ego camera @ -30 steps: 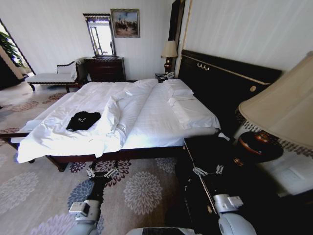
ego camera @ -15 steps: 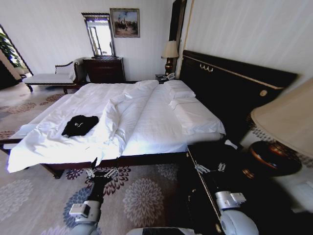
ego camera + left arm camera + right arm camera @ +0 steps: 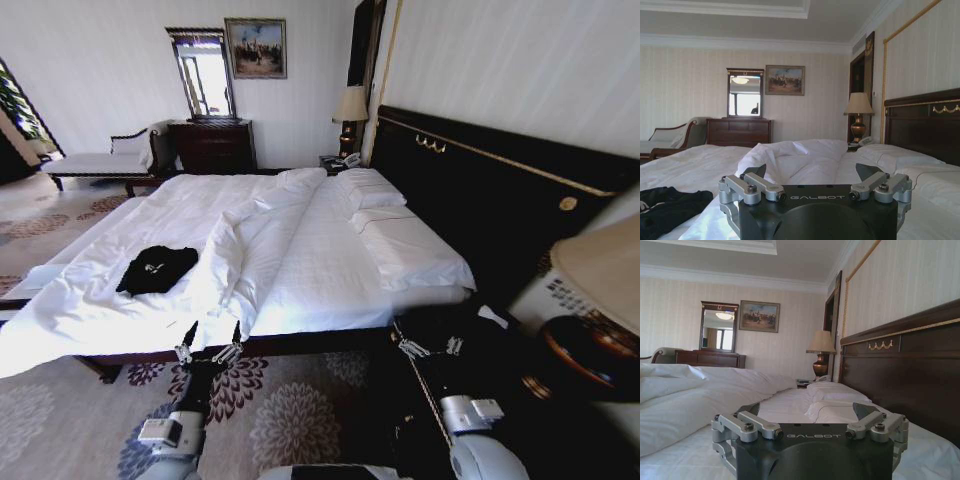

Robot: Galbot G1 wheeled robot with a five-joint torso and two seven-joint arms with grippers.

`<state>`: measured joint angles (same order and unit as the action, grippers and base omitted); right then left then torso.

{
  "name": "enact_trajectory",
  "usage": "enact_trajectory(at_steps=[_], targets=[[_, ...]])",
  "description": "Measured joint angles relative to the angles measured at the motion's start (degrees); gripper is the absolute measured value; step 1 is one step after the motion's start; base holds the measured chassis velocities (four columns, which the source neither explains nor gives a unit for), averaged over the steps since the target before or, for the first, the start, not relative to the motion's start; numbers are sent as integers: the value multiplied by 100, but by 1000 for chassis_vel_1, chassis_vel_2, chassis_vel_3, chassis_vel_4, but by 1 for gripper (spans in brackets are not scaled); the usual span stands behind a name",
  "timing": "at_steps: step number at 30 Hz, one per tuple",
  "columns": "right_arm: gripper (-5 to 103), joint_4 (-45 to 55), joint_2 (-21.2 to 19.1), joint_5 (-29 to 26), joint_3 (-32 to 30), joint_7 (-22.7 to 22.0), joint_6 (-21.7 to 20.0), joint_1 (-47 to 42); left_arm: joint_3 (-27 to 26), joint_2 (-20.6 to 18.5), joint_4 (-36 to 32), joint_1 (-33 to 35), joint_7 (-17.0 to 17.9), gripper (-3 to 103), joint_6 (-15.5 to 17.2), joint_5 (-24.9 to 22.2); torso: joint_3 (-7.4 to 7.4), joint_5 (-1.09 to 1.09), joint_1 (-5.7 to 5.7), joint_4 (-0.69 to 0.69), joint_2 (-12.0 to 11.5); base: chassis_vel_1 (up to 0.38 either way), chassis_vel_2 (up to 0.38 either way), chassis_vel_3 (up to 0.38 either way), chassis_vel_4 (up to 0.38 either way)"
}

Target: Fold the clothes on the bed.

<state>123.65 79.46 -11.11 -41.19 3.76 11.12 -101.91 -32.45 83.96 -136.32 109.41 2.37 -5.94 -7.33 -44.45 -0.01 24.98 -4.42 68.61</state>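
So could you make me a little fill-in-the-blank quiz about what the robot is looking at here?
1. The black T-shirt lies on the white ____.
2. The fingers of the left gripper are ____, holding nothing.
3. The right gripper hangs beside the bed, over a dark ____.
4. On the far wall, a framed ____ hangs beside the mirror.

Missing words: bed; open; nightstand; painting

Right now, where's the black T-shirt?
In the head view the black T-shirt lies on the robot's left side of the bed, beside the rumpled duvet ridge, just beyond the left tool.
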Motion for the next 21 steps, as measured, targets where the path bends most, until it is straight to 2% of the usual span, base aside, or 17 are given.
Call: enact_trajectory(at_steps=[21], targets=[[100,-112,44,14,4,44,94,7,2,-62,30,-16,-1,100,20,20,0,0,2,0,-1,-195,200,203,-192]])
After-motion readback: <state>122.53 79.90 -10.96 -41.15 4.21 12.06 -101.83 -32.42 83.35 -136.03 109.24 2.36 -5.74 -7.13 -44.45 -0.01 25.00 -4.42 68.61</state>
